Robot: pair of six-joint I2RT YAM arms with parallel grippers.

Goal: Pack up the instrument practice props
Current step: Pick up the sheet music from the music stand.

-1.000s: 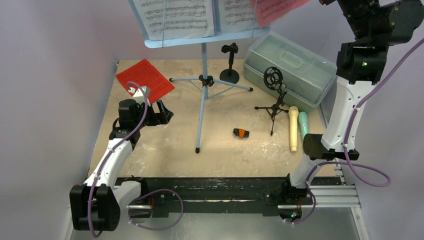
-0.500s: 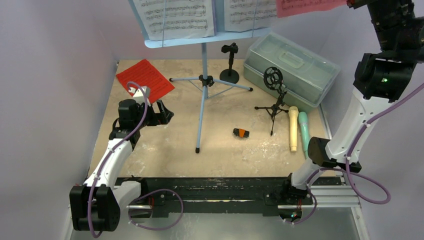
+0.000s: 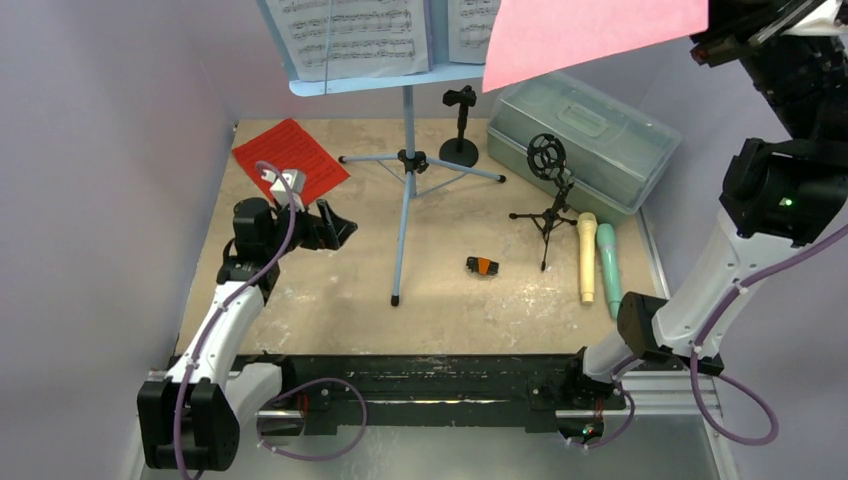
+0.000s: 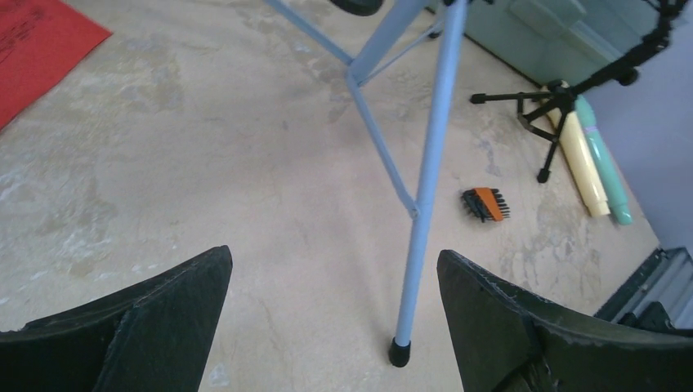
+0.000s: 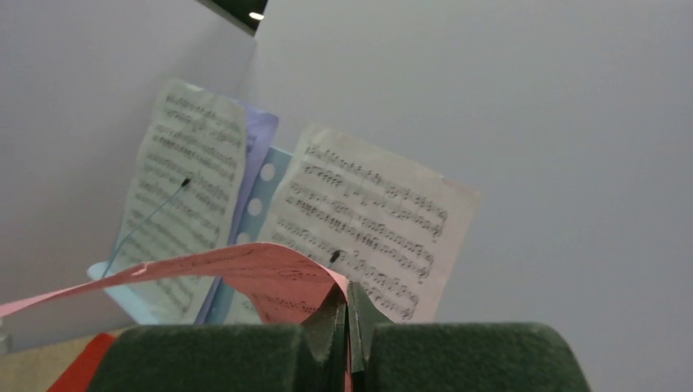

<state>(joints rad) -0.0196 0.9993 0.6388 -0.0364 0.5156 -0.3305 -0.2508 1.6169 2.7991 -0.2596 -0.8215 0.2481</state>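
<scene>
The left end effector [image 3: 340,226] hovers at 9 o'clock over the surface [image 3: 330,290], fingers wide apart, holding nothing. One red page [image 3: 290,158] lies flat at 10 o'clock. One pale-blue rack [image 3: 408,150] stands upright mid-surface, carrying two white pages [image 3: 350,35]. Two black mic holders [image 3: 460,125] stand at 1 o'clock. A cream microphone [image 3: 587,255] and a teal microphone [image 3: 608,265] lie side by side at 3 o'clock, long axes running 12 to 6. The right end effector [image 3: 706,42], raised at 2 o'clock, is clamped on one pink page [image 3: 595,35].
</scene>
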